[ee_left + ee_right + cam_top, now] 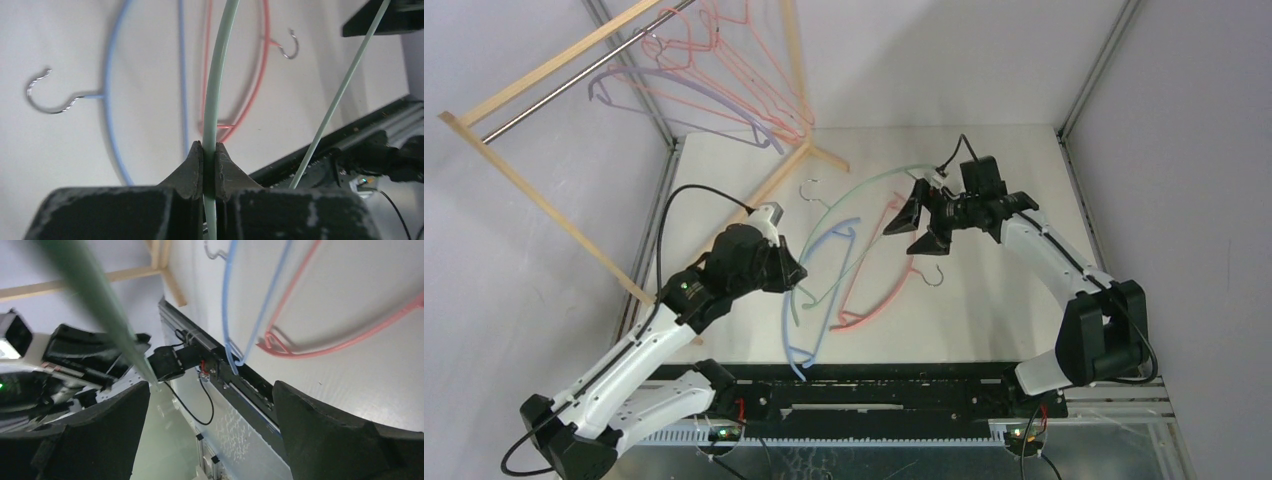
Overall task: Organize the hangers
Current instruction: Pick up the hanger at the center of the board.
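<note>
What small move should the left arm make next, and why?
Probably carry the green hanger up toward the wooden rack. The left gripper has its jaws shut on it, the right gripper has its jaws wide open and is not gripping, and other hangers already hang on the rack.

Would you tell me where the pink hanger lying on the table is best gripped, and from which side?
Grip the pink hanger on its curved shoulder beside the hook, coming down from above: it lies flat, and there the blue hanger does not cross it.
</note>
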Controlling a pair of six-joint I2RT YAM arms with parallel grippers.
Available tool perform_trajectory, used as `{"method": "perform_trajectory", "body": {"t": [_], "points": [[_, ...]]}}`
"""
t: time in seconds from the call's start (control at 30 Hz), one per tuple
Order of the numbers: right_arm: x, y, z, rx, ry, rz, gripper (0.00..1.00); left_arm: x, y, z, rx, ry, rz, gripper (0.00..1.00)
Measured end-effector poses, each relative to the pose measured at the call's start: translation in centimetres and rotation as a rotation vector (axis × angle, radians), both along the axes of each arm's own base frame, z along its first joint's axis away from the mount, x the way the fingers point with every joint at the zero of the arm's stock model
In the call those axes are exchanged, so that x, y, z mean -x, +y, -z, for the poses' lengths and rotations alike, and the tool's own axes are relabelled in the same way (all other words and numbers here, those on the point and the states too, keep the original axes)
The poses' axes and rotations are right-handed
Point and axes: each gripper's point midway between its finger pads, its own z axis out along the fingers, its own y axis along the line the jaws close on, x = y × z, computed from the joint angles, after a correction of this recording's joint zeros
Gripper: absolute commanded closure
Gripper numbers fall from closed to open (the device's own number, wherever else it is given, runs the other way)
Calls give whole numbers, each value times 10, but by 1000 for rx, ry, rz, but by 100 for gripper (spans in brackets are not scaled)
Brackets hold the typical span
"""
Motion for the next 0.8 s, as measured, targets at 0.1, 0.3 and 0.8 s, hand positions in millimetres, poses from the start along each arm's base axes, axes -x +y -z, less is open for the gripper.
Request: {"method": "perform_trajectory", "body": {"t": [0.1,0.3,0.8], "points": [[-3,6,-17,-79,-37,-23,0,-6,12,6,-48,-3,-45,100],[-20,27,-66,-213,-165,19,0,-11,21,26,-134,42,-73,100],[-67,-24,-71,-156,-207,292,0,-5,74,17,-392,27,-273,100]]}}
